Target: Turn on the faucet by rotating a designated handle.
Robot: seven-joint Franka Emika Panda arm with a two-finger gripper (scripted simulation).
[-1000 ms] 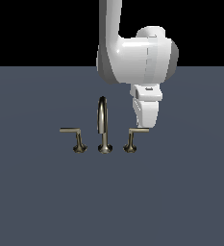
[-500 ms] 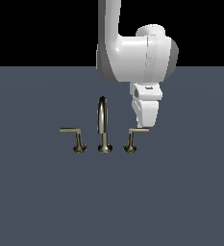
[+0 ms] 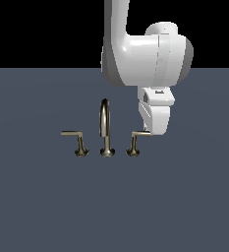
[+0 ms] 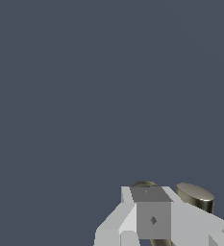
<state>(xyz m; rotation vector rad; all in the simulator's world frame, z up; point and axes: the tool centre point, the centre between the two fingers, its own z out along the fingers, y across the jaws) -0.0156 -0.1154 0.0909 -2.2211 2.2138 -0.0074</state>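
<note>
Although I cannot tell my gripper's jaw spread, it sits at the outer tip of the designated handle, so I judge it may slip off when pushing.

Over the last second very little change is seen. In the exterior view the gripper has been carried down by a small amount, so that its lower end now lies at the level of the thin arm of the designated handle, at that arm's outer end on the exterior view's right. No turn of that arm can be made out between the earlier pictures and this one.
</note>
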